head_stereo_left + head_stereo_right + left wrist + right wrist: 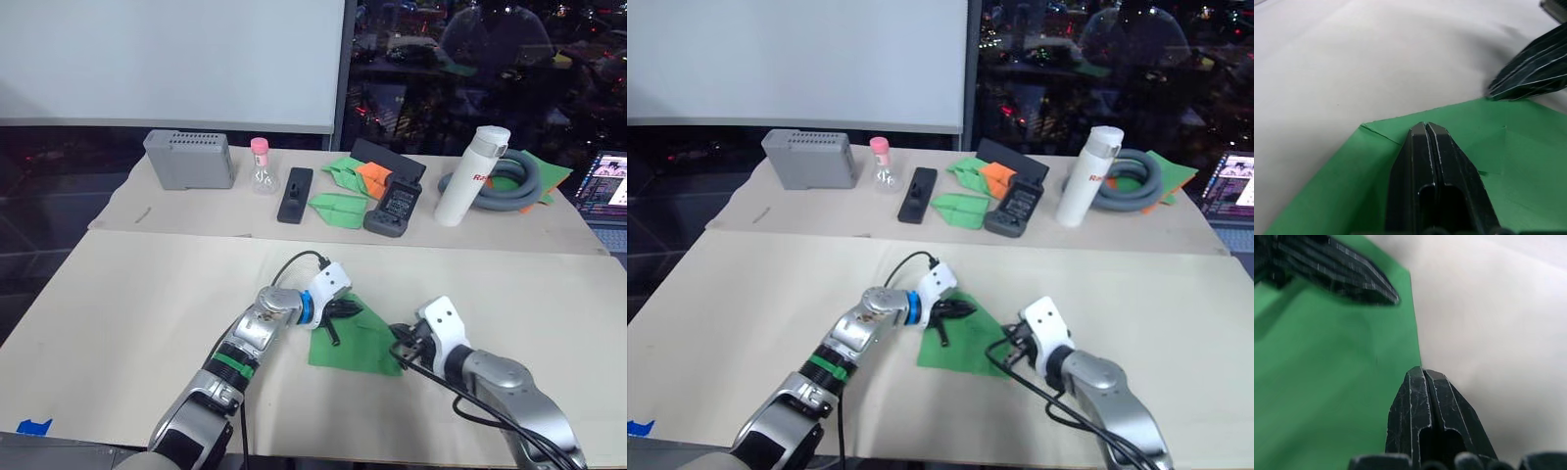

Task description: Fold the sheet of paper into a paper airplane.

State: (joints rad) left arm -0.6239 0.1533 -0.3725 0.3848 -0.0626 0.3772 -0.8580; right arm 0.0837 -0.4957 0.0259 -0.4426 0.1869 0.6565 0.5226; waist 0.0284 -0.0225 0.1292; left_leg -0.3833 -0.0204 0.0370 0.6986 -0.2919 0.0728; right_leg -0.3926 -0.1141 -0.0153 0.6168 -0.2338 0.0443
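Here the sheet of paper [358,340], bright green and creased, lies flat under the clenched left tool [349,310] and right tool [400,333].

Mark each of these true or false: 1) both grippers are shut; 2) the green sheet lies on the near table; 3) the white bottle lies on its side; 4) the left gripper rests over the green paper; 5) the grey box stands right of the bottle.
1) True: the left gripper and the right gripper each have their fingers pressed together.
2) True: the sheet of paper lies flat on the near table.
3) False: the white bottle stands upright.
4) True: its tip is over the green sheet.
5) False: the grey box stands left of the bottle.
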